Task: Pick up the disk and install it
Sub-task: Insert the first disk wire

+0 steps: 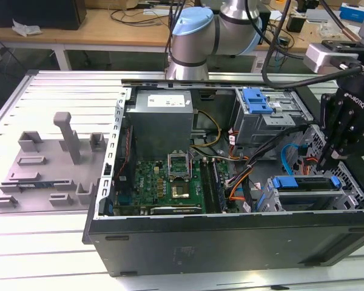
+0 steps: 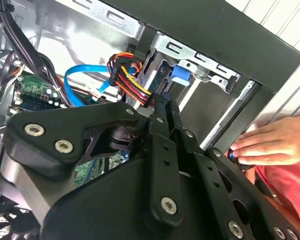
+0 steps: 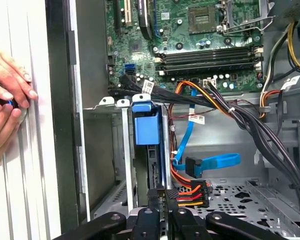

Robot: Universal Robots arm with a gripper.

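The disk (image 1: 303, 185) lies in the drive cage at the front corner of the open computer case, on the exterior view's right, its blue carrier rail on top. In the first wrist view the disk (image 3: 155, 165) stands edge-on in the cage under its blue tab (image 3: 146, 125). My gripper (image 1: 329, 159) hangs just above the disk's end. Its fingertips (image 3: 156, 196) are almost together at that end, beside the orange and red power plug (image 3: 192, 192). The gripper (image 2: 163, 106) is nearly shut, most likely with something between its fingers.
A person's hand (image 3: 7, 95) rests on the table just outside the case wall, holding a small dark and blue object. Blue and black cables (image 3: 210, 162) cross the bay beside the cage. A second blue carrier (image 1: 256, 100) sits in the upper bay. Grey fixtures (image 1: 48, 163) stand outside the case, on the exterior view's left.
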